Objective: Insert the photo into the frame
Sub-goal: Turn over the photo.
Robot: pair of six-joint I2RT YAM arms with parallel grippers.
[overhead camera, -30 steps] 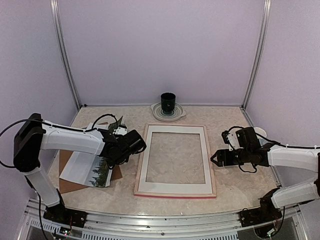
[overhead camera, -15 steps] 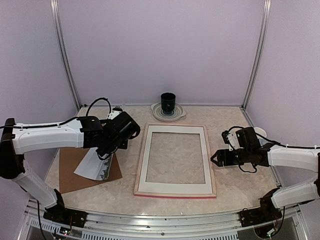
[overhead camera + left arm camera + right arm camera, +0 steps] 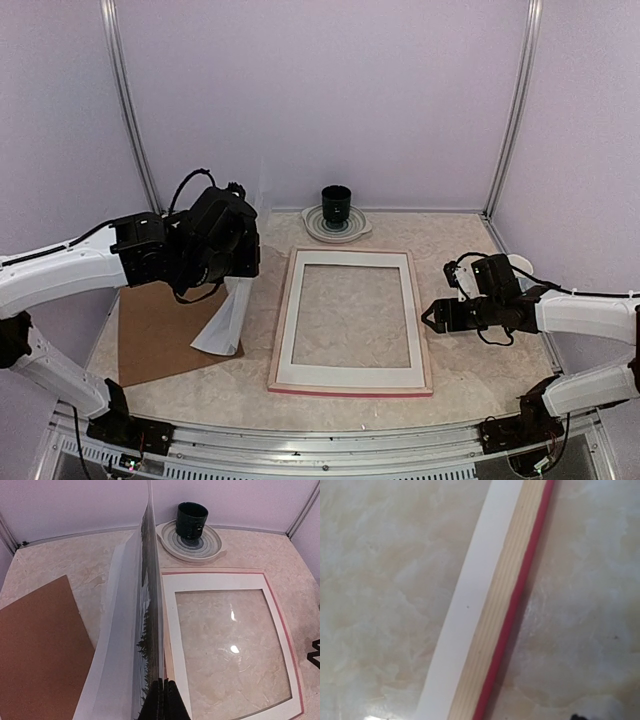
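On the table (image 3: 480,370), the frame (image 3: 350,391) lies flat, pale wood side up, with a white mat board (image 3: 345,376) seated inside its rim; marbled table shows through the cut-out. The left fingers (image 3: 171,702), pressed together, pinch the photo (image 3: 226,322), which hangs over a brown backing board (image 3: 150,335) just left of the frame. The right fingers (image 3: 434,309) stand spread beside the right rim. A dark cup (image 3: 336,203) sits on a plate (image 3: 312,225)

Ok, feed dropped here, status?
Left gripper shut on the photo, hanging edge-on. Right gripper open beside the frame. White mat lies in the frame, opening unobstructed.
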